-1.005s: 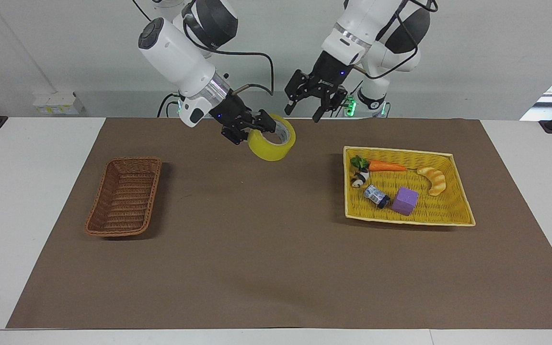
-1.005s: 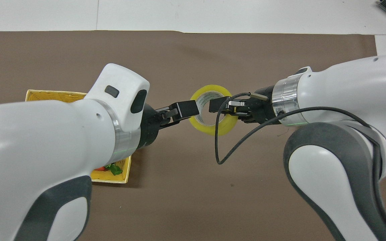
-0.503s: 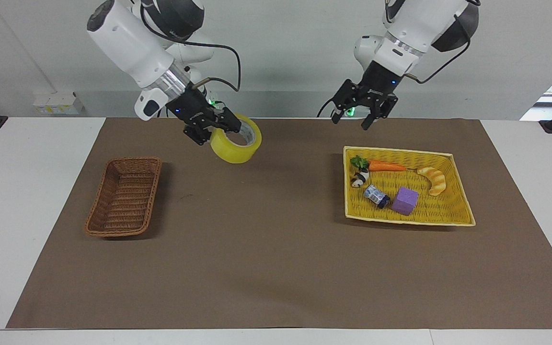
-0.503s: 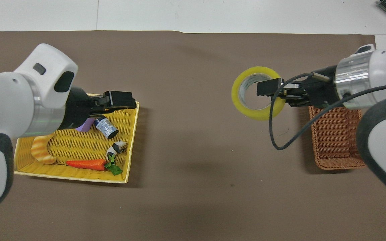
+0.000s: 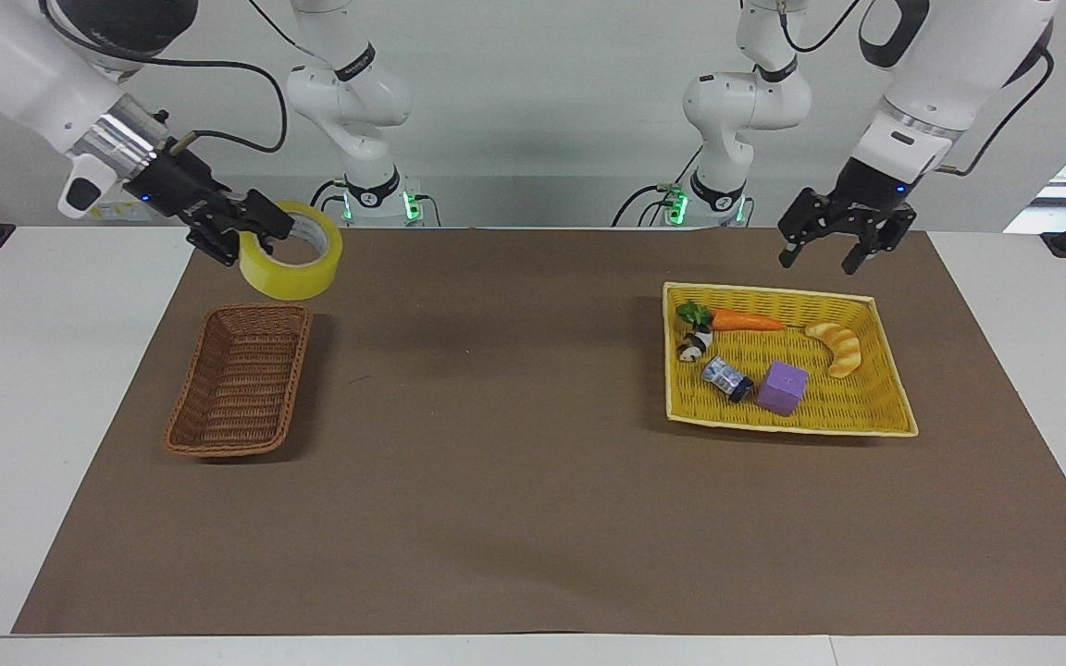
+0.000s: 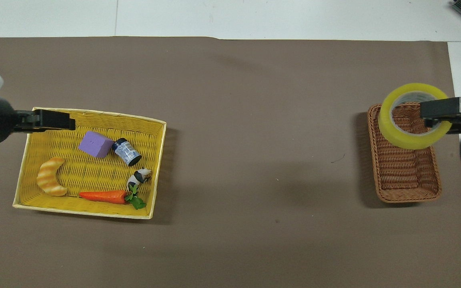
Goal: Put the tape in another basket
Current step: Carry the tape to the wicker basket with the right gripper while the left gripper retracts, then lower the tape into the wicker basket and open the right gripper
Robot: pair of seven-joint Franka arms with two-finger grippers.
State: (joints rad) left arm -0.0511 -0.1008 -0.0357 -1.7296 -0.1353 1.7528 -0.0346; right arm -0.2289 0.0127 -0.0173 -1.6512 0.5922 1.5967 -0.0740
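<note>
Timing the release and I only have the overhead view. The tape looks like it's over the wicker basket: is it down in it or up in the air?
Observer: Up in the air. In the facing view the tape hangs clear above the basket, touching neither its rim nor its floor. The right pincer is shut on the roll's wall.
Operator: And the left pincer? I only see a black tip at the yellow basket's edge.
Observer: The left pincer is raised by the yellow basket, fingers spread open, holding nothing and touching nothing in it.
</note>
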